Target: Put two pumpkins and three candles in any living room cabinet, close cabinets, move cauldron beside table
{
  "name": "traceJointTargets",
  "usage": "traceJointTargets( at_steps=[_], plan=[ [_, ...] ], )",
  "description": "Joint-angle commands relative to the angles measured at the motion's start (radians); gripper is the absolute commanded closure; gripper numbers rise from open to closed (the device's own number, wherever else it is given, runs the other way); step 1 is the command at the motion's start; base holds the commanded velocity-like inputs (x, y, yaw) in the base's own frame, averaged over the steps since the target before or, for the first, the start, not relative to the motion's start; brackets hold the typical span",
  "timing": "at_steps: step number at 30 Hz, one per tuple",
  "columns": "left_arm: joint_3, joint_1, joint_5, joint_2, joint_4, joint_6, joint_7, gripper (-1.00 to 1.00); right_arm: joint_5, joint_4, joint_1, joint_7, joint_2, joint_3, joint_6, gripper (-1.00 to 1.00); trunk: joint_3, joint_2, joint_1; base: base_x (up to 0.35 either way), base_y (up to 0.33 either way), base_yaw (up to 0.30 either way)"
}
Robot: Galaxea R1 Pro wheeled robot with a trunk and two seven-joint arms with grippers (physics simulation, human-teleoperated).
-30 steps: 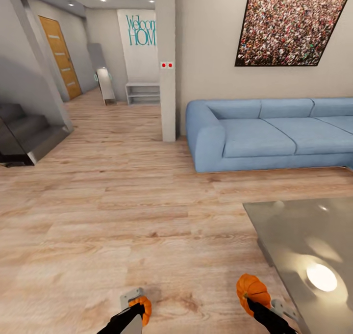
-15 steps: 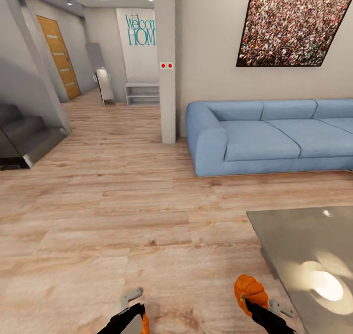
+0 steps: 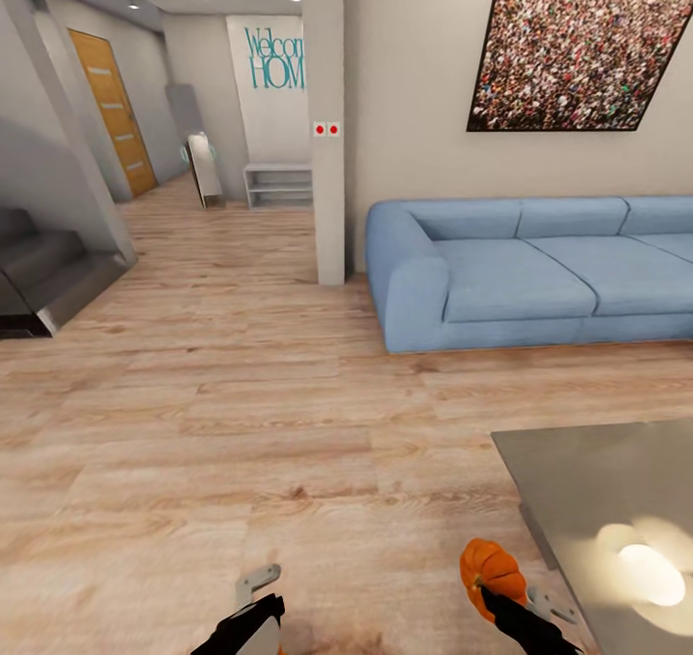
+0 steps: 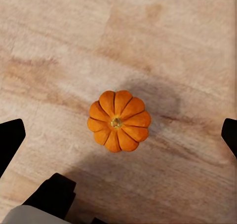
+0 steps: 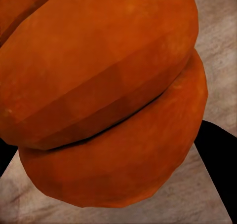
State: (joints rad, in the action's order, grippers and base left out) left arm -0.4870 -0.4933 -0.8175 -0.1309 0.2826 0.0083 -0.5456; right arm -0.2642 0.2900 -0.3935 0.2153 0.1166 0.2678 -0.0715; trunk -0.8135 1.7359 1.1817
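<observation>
One small orange pumpkin [image 4: 119, 120] lies on the wooden floor, stem up. My left gripper [image 4: 118, 135] hangs over it, open wide, its dark fingertips [image 4: 10, 137] far out on either side and not touching it. In the head view the left gripper [image 3: 262, 597] is at the bottom edge. My right gripper [image 3: 505, 592] is shut on a second pumpkin [image 3: 489, 566], held above the floor just left of the grey glass-topped table [image 3: 597, 472]. Seen from the right wrist, that pumpkin [image 5: 103, 95] looms very close. Candles, cabinet and cauldron are out of view.
A blue sofa [image 3: 520, 280] stands against the far wall under a framed picture. A white pillar [image 3: 329, 155] stands left of it, with a hallway, a wooden door [image 3: 114, 107] and dark stairs [image 3: 48, 270] beyond. Wide wooden floor lies between me and the sofa.
The whole head view has shifted a little, so the camera moved. The pumpkin near my left gripper has slipped below that view's bottom edge. The right gripper still holds its pumpkin.
</observation>
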Motion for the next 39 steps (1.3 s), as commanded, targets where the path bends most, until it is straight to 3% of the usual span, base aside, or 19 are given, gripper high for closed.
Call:
traceJointTargets(
  at_steps=[1,17,24,27,30,33,36,39],
  plan=[
    [-0.008,-0.001,-0.007,0.001,0.001,0.001,-0.007,-1.0,-0.009,-0.002,-0.001,0.007,0.0,0.003,-0.002,1.0,-0.001,0.0,0.0,0.089,0.007,0.0],
    [-0.005,-0.001,-0.011,-0.001,0.002,-0.018,-0.007,-1.0,-0.009,-0.002,-0.001,0.007,-0.014,0.002,-0.002,1.0,-0.001,0.0,0.0,0.049,0.017,0.0],
    [-0.003,0.0,-0.014,0.004,0.003,-0.012,-0.003,-1.0,-0.009,0.003,-0.001,0.014,-0.013,0.002,-0.002,1.0,-0.023,0.049,0.027,0.0,0.0,0.0],
    [-0.003,-0.001,-0.016,0.006,0.003,-0.008,0.047,-1.0,-0.009,0.006,-0.001,0.018,-0.012,0.001,-0.002,1.0,-0.032,0.07,0.038,0.0,0.0,0.0],
    [-0.001,-0.001,-0.02,0.008,0.002,-0.006,0.112,-1.0,-0.011,0.007,-0.001,0.019,-0.008,-0.021,-0.001,1.0,-0.041,0.091,0.05,0.0,0.0,0.0],
    [0.0,-0.001,-0.022,0.012,0.001,-0.005,0.127,-1.0,-0.013,0.009,-0.001,0.019,-0.007,-0.03,0.001,1.0,-0.051,0.112,0.061,0.0,0.0,0.0],
    [0.001,-0.001,-0.023,0.031,0.001,-0.004,0.132,-1.0,-0.012,0.014,-0.001,0.02,-0.01,-0.041,0.004,1.0,-0.06,0.133,0.073,0.0,0.0,0.0],
    [0.003,-0.001,-0.023,0.048,0.001,0.003,0.139,-1.0,-0.013,0.057,-0.001,0.022,-0.011,-0.105,0.013,1.0,-0.07,0.154,0.084,0.0,0.0,0.0]
  ],
)
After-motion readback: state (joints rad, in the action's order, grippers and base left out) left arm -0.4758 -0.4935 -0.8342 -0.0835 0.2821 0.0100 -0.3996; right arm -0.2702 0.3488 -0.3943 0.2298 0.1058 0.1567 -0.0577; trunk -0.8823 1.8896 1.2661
